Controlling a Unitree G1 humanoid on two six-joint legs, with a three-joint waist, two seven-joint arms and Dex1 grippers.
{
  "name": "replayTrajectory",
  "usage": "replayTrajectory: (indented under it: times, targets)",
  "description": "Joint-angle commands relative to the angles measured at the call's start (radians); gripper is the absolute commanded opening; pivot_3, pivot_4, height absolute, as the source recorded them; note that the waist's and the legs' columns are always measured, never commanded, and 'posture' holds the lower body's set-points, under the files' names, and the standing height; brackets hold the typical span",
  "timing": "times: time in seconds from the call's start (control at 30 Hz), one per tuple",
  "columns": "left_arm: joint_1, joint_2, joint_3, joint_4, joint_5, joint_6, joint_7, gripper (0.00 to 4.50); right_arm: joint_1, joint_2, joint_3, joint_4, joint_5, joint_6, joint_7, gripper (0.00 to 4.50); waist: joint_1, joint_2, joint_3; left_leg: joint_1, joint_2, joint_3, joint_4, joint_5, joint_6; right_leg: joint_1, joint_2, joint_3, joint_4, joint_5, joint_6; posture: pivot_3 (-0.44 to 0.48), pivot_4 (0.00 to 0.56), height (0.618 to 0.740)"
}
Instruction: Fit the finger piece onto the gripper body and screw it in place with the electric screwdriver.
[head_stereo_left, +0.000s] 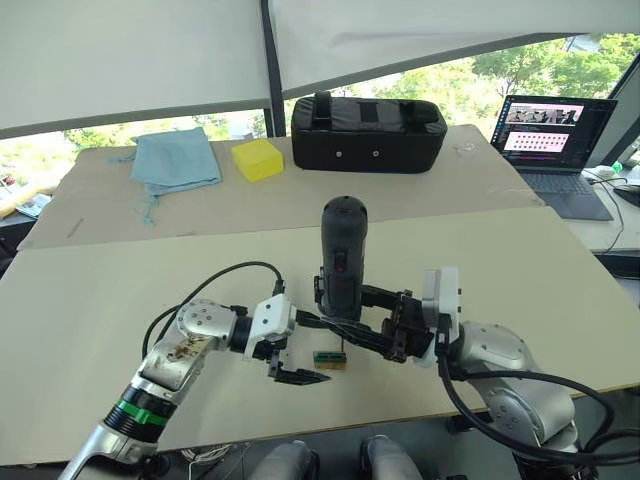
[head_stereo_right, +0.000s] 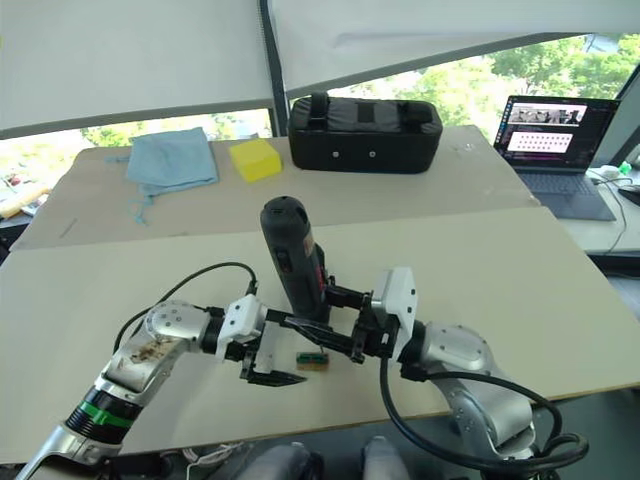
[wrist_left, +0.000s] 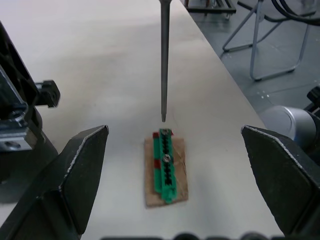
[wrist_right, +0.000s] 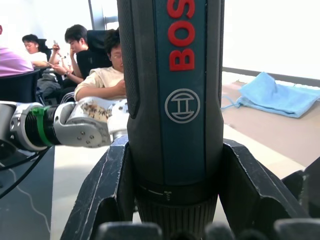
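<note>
You're at the screwing step: your right end effector (head_stereo_left: 352, 330) clamps the electric screwdriver (head_stereo_left: 343, 258) upright over the bench (head_stereo_left: 520, 270), its bit just above the green-and-brown block (wrist_left: 166, 170). Left end effector (wrist_left: 175, 190) gapes empty around it. Next, lower the bit squarely.

The left gripper (head_stereo_left: 290, 362) hovers low over the table, fingers spread wide. At its 3 o'clock, the right gripper (head_stereo_left: 345, 322) clamps the upright electric screwdriver (head_stereo_left: 343, 255).
</note>
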Motion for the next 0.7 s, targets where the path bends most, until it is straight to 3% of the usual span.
replayTrajectory:
  times: [0.03,0.2,0.7]
  targets:
    - [0.025,0.011,-0.003,-0.100,-0.008,0.031,0.031,4.50,-0.006,0.003,-0.007,-0.022,0.019,-0.036,0.002,1.92,0.000,0.000,0.000,0.000,0.000,0.000,0.000,0.000,0.000,0.000,0.000,0.000,0.000,0.000,0.000,0.000,0.150,0.740]
    - [0.022,0.001,-0.032,-0.178,-0.001,0.099,0.081,4.50,-0.007,0.001,-0.001,-0.017,0.013,-0.043,0.005,1.92,0.003,0.000,0.000,0.000,0.000,0.000,0.000,0.000,0.000,0.001,0.000,0.000,0.000,0.000,0.000,0.000,0.150,0.740]
    - [-0.018,0.070,0.008,-0.068,-0.001,0.071,0.058,4.50,-0.020,-0.013,-0.013,-0.023,0.025,-0.037,0.008,1.92,0.002,0.000,0.000,0.000,0.000,0.000,0.000,0.000,0.000,0.000,0.001,0.000,0.000,0.000,0.000,0.000,0.150,0.740]
